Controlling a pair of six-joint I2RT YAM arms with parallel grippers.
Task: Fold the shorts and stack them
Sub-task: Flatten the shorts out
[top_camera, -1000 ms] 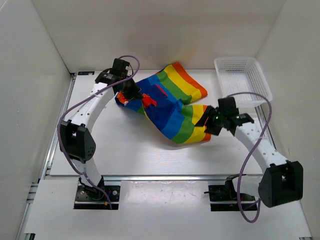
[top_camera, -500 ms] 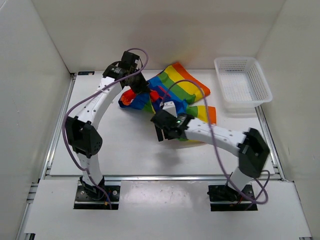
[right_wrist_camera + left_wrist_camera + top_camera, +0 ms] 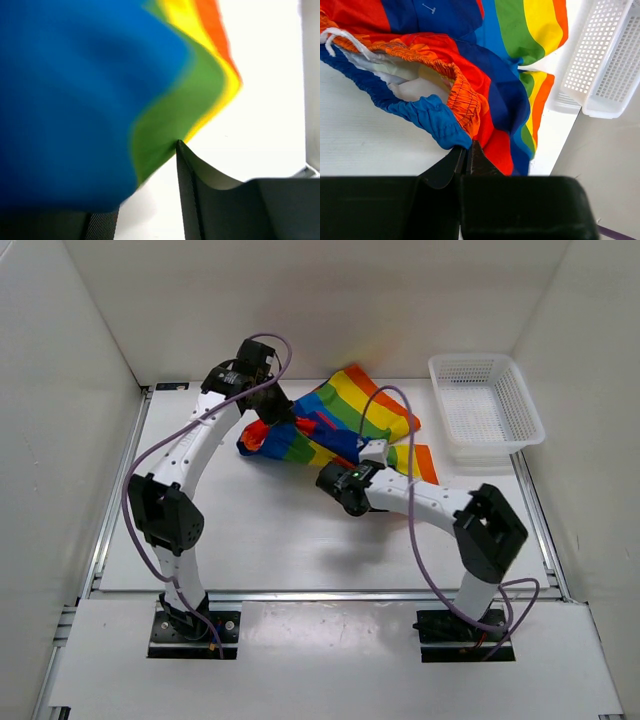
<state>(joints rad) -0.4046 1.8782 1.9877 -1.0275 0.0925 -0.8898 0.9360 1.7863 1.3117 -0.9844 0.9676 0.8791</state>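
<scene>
Rainbow-striped shorts (image 3: pixel 350 410) lie bunched, half-folded on the tabletop (image 3: pixel 260 530); my left tool (image 3: pixel 467 150) pinches their waistband (image 3: pixel 462 95); whether the right tool (image 3: pixel 338 480) grips, I cannot tell. Stacking remains.

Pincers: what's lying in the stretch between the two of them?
The rainbow-striped shorts, bunched on the table, fill the stretch from the left pincer to the right pincer. The top external view shows this best.

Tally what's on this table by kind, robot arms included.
Rainbow-striped shorts: 1
White mesh basket: 1
Robot arms: 2 (left, right)
Total: 4
</scene>
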